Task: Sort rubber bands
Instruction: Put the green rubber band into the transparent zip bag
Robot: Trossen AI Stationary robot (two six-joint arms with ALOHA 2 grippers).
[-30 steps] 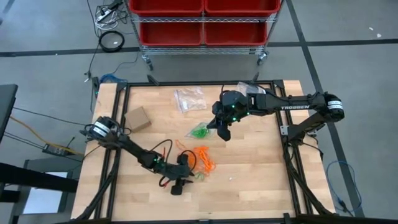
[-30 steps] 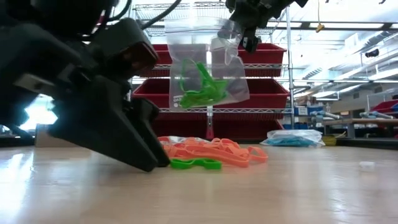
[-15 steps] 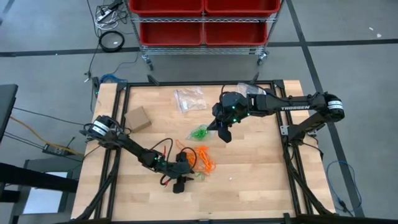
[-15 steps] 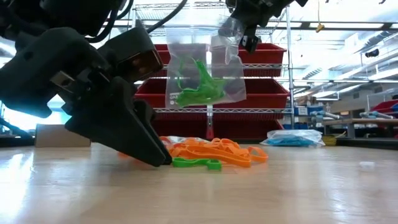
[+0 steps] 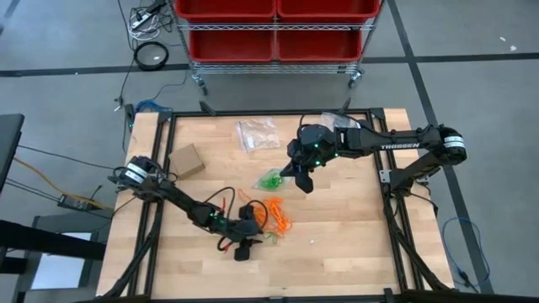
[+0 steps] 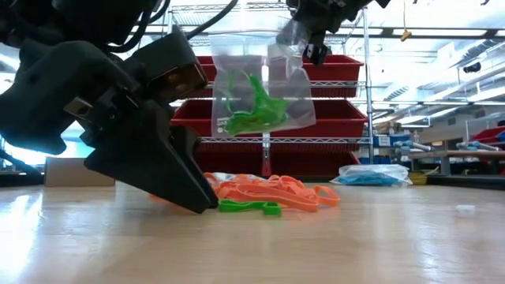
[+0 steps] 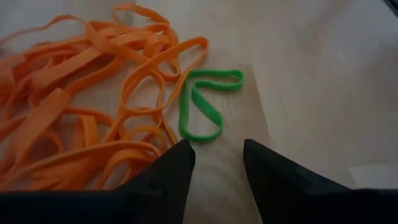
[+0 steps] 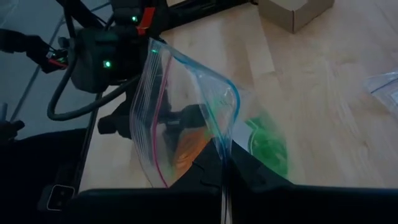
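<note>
Near the counter's front middle, the left pincer [image 7: 214,163], parted and empty, points at a lone thin green rubber band [image 7: 205,104] beside the orange pile [image 7: 87,112], while the right pincer [image 6: 316,49], clamped, holds a clear plastic bag [image 6: 260,95] aloft.

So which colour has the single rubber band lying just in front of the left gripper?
Green, seen best in the left wrist view.

wooden table [image 5: 337,252], orange rubber bands [image 5: 277,214], cardboard box [image 5: 187,160]
</note>
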